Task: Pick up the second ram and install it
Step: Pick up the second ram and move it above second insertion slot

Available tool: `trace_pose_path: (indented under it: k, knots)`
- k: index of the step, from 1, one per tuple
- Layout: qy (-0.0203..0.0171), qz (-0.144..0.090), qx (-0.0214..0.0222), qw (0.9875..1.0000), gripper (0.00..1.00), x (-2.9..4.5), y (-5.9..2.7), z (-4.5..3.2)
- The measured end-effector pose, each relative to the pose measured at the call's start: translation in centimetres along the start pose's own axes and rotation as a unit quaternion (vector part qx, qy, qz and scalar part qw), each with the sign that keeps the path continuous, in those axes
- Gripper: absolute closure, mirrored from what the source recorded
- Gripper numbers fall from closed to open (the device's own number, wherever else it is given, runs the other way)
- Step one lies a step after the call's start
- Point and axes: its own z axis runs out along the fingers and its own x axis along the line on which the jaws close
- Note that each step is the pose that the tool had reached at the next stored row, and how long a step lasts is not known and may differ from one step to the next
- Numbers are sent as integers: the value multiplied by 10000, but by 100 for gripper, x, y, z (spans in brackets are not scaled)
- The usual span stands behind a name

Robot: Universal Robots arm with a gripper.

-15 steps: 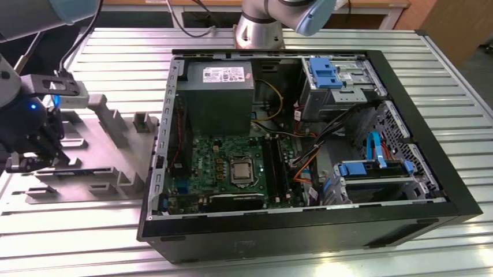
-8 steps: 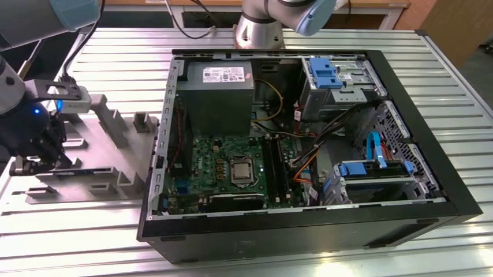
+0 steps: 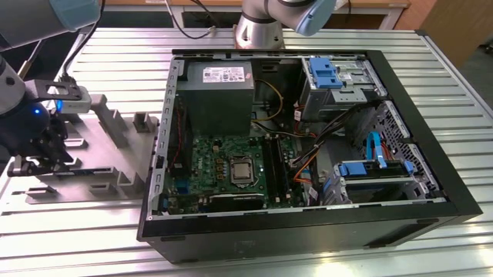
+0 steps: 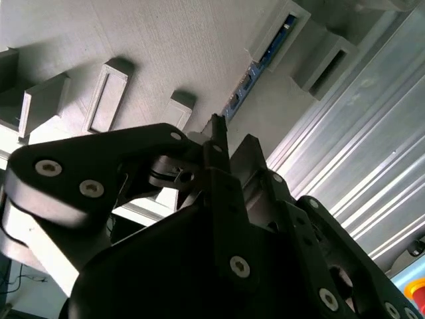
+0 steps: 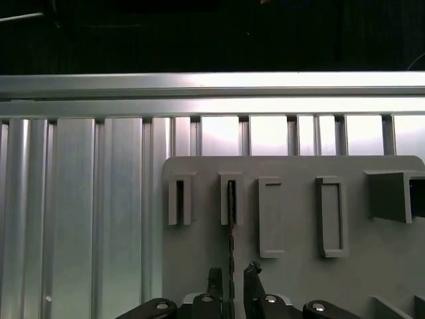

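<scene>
The second ram [image 5: 231, 229] is a thin blue-green stick seen edge-on, standing upright in a slot of the grey holder plate [image 5: 292, 279]. In the second wrist view the ram [image 4: 255, 70] runs from a raised grey holder towards the fingers. My gripper [image 5: 232, 276] is open, with one dark finger on each side of the stick's near end and a small gap on both sides. In the exterior view the gripper [image 3: 34, 166] hangs low over the holder plate [image 3: 100, 184], at that view's left, outside the computer case.
The open black computer case [image 3: 308, 231] lies at the exterior view's right, with a green motherboard [image 3: 223, 167], a bare processor [image 3: 242, 169] and long black slots [image 3: 276, 170]. A grey power supply [image 3: 219, 95] sits above them. Ribbed metal table [image 3: 115, 57] surrounds everything.
</scene>
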Motion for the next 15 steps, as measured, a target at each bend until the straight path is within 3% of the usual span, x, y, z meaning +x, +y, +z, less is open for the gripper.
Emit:
trace_pose_path:
  k: [1, 15]
  knots:
    - [0, 0, 0, 10000, 70, 0, 0, 2]
    - [15, -363, 6, 9993, 70, 6, 33, 203]
